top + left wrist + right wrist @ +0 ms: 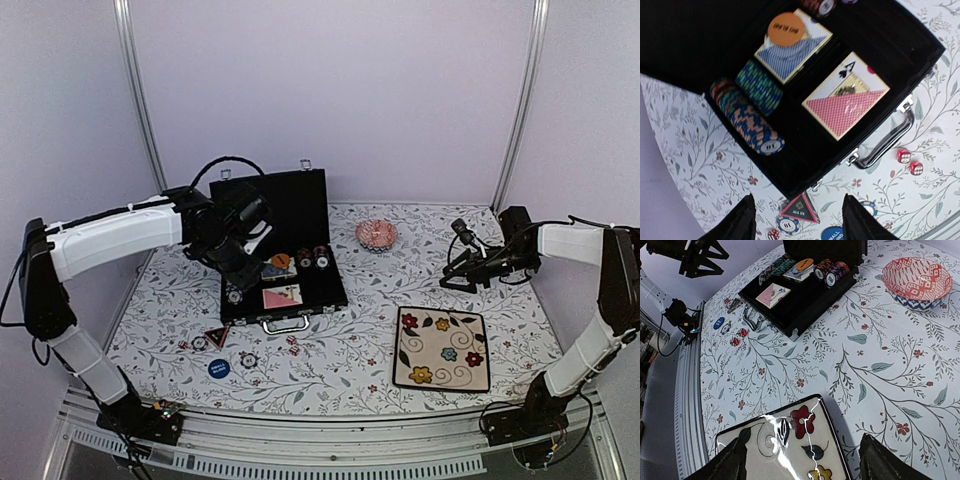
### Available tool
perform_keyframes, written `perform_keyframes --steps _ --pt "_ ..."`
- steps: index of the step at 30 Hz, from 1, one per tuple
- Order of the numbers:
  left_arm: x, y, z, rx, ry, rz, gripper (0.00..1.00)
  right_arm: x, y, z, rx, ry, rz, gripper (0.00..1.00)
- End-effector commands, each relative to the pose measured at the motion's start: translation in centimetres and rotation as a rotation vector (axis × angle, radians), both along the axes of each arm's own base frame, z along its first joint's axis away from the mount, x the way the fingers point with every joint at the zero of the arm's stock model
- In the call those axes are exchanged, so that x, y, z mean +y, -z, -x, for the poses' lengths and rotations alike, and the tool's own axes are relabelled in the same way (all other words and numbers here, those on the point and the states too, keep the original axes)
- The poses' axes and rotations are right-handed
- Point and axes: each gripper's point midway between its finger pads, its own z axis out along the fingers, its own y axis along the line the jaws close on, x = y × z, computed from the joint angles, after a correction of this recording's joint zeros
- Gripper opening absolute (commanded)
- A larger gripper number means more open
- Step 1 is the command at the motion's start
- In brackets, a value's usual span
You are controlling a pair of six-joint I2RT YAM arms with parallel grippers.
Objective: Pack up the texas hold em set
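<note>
The black case (285,270) lies open, lid up, silver handle (887,142) toward the front. Inside are rows of multicoloured chips (747,107), a red-backed card deck (845,102) and a blue-backed deck (790,52) with an orange disc (786,30) on it. On the table before the case lie a triangular "ALL IN" marker (799,210), two loose chips (788,226), a round blue button (219,367) and three red dice (909,161). My left gripper (799,220) hovers open over the case's front left corner, empty. My right gripper (802,460) hangs open and empty at the right.
A cream flowered square plate (442,348) lies at the front right, its corner under my right gripper. A small pink patterned bowl (376,234) stands to the right of the case, near its back. White walls and metal posts enclose the table.
</note>
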Motion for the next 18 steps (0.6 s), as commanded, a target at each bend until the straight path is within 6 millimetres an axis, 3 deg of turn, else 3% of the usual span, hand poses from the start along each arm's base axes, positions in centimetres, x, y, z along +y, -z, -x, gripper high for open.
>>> perform_keyframes --steps 1,8,18 --pt "4.6 0.5 3.0 0.141 -0.212 0.083 0.62 0.0 -1.1 -0.4 -0.031 -0.010 -0.013 0.78" --pt "7.9 4.1 6.8 0.314 -0.330 0.164 0.71 0.1 -1.1 -0.2 -0.030 -0.013 -0.019 0.78" --pt "8.4 7.5 7.4 0.360 -0.352 0.199 0.76 0.3 -1.1 -0.2 -0.022 -0.020 -0.027 0.78"
